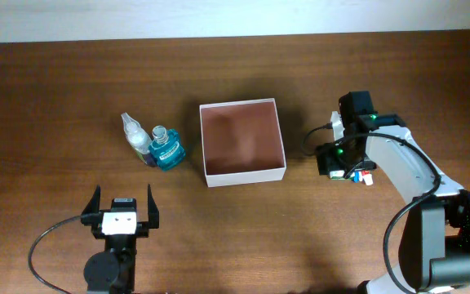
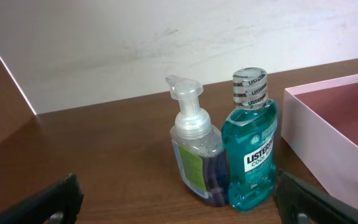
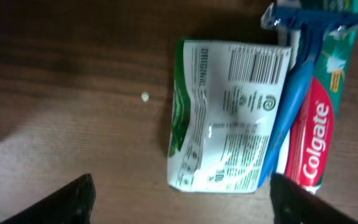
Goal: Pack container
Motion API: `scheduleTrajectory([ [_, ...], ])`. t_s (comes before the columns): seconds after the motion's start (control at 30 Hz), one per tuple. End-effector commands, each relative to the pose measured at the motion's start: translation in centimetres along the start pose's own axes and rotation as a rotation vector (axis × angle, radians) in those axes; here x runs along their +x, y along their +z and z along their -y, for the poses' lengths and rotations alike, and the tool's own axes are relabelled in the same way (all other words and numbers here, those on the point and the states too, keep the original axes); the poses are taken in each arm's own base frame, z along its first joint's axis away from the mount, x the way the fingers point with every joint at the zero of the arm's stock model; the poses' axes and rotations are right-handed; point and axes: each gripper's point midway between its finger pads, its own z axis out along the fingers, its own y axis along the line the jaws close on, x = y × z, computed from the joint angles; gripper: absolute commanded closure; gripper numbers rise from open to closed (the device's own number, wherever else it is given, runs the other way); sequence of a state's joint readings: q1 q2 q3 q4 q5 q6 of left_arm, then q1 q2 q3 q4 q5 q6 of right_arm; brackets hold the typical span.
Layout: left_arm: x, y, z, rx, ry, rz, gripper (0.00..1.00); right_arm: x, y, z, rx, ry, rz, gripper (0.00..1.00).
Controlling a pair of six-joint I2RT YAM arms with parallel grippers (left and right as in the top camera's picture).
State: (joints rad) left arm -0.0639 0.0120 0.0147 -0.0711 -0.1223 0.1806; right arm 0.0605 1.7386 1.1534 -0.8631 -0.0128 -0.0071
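Observation:
The container (image 1: 247, 174), a square shallow box with white walls and a reddish-brown inside, stands mid-table with nothing in it; its pale wall (image 2: 328, 143) shows at the right of the left wrist view. Left of it stand a teal mouthwash bottle (image 1: 167, 151) (image 2: 250, 143) and a clear pump bottle (image 1: 135, 135) (image 2: 194, 149), touching. My left gripper (image 1: 123, 196) (image 2: 179, 205) is open, short of the bottles. My right gripper (image 1: 343, 159) (image 3: 182, 202) is open over a white-green packet (image 3: 225, 118), a blue razor (image 3: 297, 81) and a red toothpaste box (image 3: 319, 137).
The packet, razor and toothpaste lie pressed together right of the container, mostly hidden under the right arm (image 1: 398, 159) in the overhead view. A pale wall runs behind the table's far edge (image 1: 235, 37).

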Motion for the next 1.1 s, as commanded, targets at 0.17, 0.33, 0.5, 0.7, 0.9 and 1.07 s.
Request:
scheduleTrajectory([
  [0.17, 0.1, 0.0, 0.1, 0.005, 0.015, 0.003, 0.01, -2.0, -0.3, -0.3, -0.010, -0.014, 0.072, 0.01],
  [0.33, 0.1, 0.0, 0.1, 0.005, 0.015, 0.003, 0.01, -2.4, -0.5, -0.3, -0.010, -0.014, 0.089, 0.01],
  [0.5, 0.1, 0.0, 0.1, 0.005, 0.015, 0.003, 0.01, -2.4, -0.5, -0.3, -0.010, -0.014, 0.090, 0.01],
  [0.7, 0.1, 0.0, 0.1, 0.005, 0.015, 0.003, 0.01, -2.5, -0.5, -0.3, -0.010, -0.014, 0.093, 0.01],
  [0.9, 0.1, 0.0, 0.1, 0.005, 0.015, 0.003, 0.01, -2.5, -0.5, -0.3, -0.010, -0.015, 0.093, 0.01],
  [1.07, -2.6, -0.1, -0.4, -0.012, 0.003, 0.110, 0.01, -2.5, -0.5, -0.3, -0.010, -0.014, 0.093, 0.01],
])
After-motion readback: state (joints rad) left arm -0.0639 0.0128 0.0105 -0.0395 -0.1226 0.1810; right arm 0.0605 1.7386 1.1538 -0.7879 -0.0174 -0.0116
